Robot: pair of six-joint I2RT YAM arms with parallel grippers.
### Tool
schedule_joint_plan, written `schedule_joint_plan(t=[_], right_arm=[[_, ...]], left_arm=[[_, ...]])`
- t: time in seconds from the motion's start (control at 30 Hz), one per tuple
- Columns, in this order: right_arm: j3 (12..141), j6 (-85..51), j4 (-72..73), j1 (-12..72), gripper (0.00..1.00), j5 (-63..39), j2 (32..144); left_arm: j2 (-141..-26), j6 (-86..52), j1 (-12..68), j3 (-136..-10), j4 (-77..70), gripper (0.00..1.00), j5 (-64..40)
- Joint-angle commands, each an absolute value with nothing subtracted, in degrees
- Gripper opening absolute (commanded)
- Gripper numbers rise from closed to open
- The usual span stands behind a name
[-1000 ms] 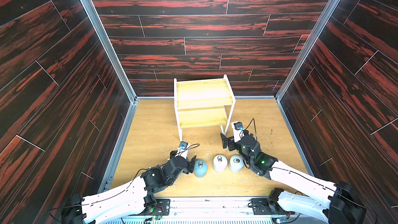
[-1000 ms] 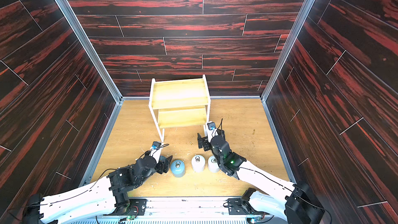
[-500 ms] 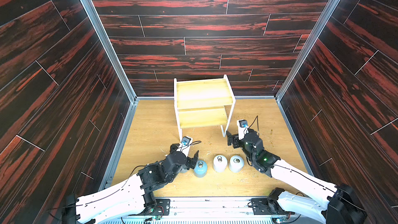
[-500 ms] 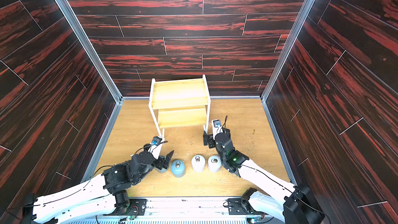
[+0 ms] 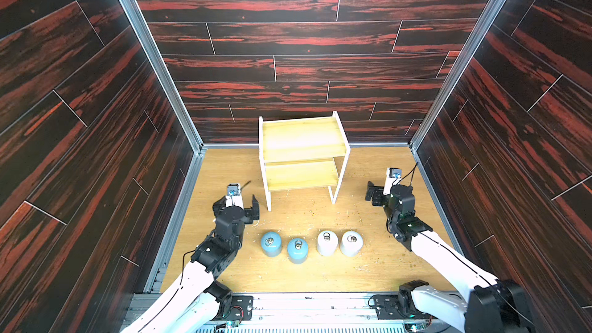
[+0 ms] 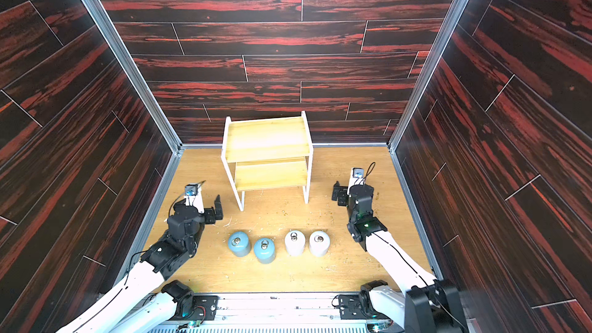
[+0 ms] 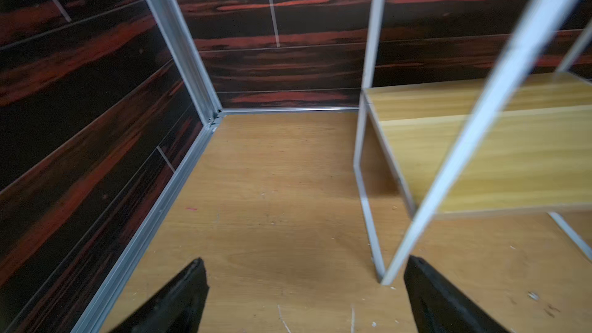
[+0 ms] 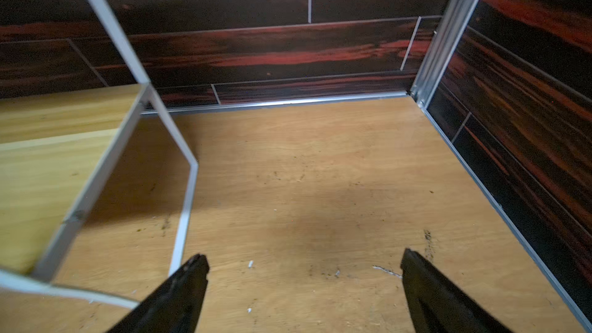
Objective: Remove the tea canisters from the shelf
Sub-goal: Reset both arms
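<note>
Wooden floor (image 5: 368, 270) carries four canisters (image 5: 326, 243); wrist views crop the shelf (image 7: 512, 161); both jaws spread, empty.

The shelf (image 5: 301, 140) stands upright at the back of the floor (image 5: 378, 270), close to the rear wall. It is a two-tier rack: two light yellowish wood boards between white side panels on white legs.

The left blue canister (image 5: 271, 245), right blue canister (image 5: 297, 251), left white canister (image 5: 327, 243) and right white canister (image 5: 351, 244) stand upright on the floor in a rough row in front of the shelf, apart from it. Each is a small round-shouldered jar with a metal ring on its lid. The right blue canister sits slightly nearer the robot base than the rest. The white pair stands just beside each other.
</note>
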State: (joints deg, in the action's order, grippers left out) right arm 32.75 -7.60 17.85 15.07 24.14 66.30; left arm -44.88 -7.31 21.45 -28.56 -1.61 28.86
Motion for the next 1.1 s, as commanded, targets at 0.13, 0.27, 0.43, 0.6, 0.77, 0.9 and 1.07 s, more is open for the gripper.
schedule_joint_plan(t=[0.13,0.27,0.43,0.6,0.77,0.9,1.07], right_arm=[[29.5,-8.4,34.1,10.5,0.98,24.3,79.9],[27.1,-5.7,45.4,10.0,0.99,25.7,87.2],[27.2,-2.1,49.4,9.5,0.99,27.7,89.8],[23.7,-2.2,58.1,6.7,0.98,25.0,90.1],[23.2,-0.5,59.5,6.7,0.98,21.5,90.5],[22.7,-0.2,59.9,6.8,0.98,20.8,90.2],[16.3,1.4,71.7,6.9,0.98,17.4,89.8]], left_arm=[[-61.7,-10.7,3.1,-20.2,-29.8,1.0,18.0],[-74.1,-6.9,1.2,-19.0,-42.7,1.0,20.8],[-82.1,-7.8,-2.0,-22.9,-46.1,1.0,16.4],[-90.4,-7.5,-2.7,-22.5,-55.9,1.0,15.2],[-90.9,-7.0,-2.7,-21.7,-57.7,1.0,13.9],[-90.7,-6.3,-2.7,-22.4,-55.8,1.0,11.3],[-90.7,-6.1,-2.7,-22.6,-55.8,1.0,11.1]])
